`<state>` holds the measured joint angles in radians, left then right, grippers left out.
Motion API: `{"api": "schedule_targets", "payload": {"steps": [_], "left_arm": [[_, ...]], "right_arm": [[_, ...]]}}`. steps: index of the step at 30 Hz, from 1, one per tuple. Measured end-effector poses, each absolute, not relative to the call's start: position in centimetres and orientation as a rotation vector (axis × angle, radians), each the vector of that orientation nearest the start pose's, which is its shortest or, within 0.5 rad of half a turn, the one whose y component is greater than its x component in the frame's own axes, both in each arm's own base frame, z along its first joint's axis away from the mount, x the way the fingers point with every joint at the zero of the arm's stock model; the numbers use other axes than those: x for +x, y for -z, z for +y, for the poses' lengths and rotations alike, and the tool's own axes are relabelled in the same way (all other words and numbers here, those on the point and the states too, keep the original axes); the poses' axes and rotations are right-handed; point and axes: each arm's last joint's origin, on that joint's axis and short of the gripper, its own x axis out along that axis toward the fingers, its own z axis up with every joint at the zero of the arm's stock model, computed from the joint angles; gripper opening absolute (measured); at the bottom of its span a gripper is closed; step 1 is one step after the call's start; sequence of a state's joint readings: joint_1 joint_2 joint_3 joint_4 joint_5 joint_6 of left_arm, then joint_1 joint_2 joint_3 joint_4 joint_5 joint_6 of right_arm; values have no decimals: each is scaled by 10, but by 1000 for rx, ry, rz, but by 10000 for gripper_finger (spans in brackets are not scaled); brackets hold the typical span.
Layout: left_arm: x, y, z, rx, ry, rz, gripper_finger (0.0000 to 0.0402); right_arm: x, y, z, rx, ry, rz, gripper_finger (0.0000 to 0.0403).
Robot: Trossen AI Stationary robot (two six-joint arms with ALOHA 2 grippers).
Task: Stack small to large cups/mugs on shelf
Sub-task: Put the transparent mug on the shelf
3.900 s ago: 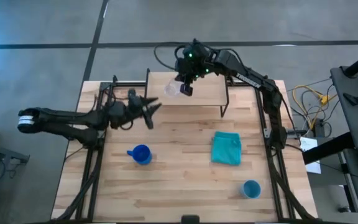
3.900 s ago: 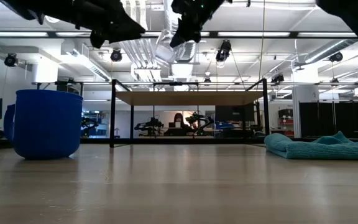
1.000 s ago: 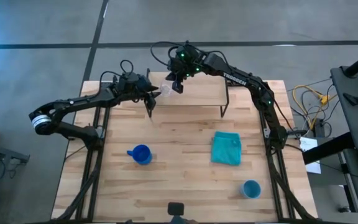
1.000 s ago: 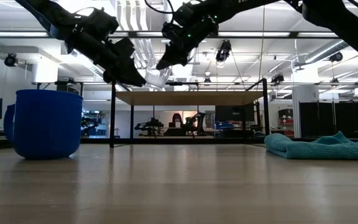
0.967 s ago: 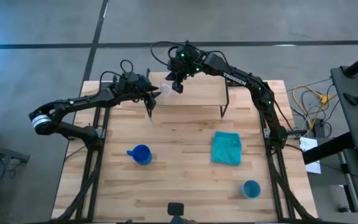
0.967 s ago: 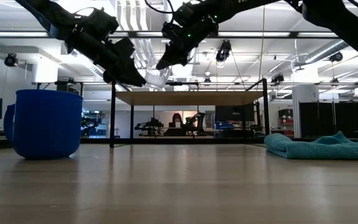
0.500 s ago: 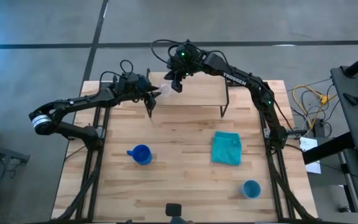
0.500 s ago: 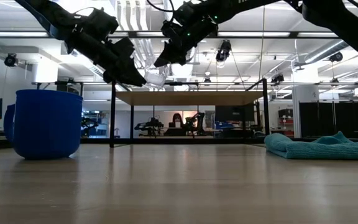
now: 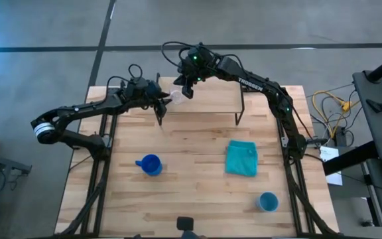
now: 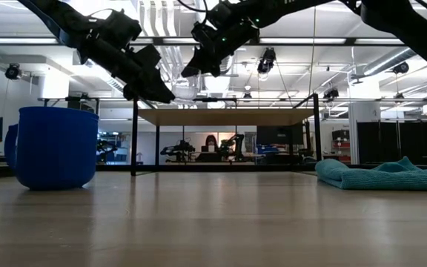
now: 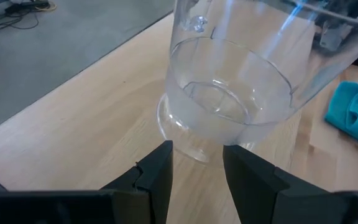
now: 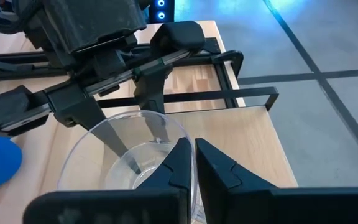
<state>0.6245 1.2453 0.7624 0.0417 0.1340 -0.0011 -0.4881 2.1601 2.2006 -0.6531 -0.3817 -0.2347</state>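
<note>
A clear cup (image 9: 176, 98) hangs tilted in the air over the left end of the shelf (image 9: 214, 99), mouth toward my right gripper (image 12: 194, 155), which is shut on it. Its base points toward my left gripper (image 11: 197, 155), which is open with its fingertips right at that base (image 11: 188, 140). The deep blue mug (image 9: 150, 164) stands upright on the table at the middle left. The light blue cup (image 9: 268, 201) stands upright near the front right corner. My right gripper pinches the clear cup's rim (image 12: 173, 127), one finger inside the cup and one outside. It comes slanting down from the far side. The cup is lifted clear above the shelf board, tilted. My left gripper's fingertips (image 11: 163, 155) stand at the cup's base; whether they touch it I cannot tell.
A folded teal cloth (image 9: 241, 158) lies on the table right of centre, in front of the shelf. The shelf's black legs (image 10: 134, 137) stand at the table's far side. Bare wood lies between the mug, the cloth and the near edge.
</note>
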Motion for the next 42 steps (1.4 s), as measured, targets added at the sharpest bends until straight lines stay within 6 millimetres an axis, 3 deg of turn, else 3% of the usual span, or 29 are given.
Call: {"api": "schedule_targets", "payload": {"steps": [17, 42], "left_arm": [[220, -253, 153, -167, -482, 418, 125], [205, -268, 146, -140, -547, 424, 125]], "right_arm": [[433, -325, -224, 70, 60, 589, 9], [430, -324, -229, 8, 53, 603, 9]]}}
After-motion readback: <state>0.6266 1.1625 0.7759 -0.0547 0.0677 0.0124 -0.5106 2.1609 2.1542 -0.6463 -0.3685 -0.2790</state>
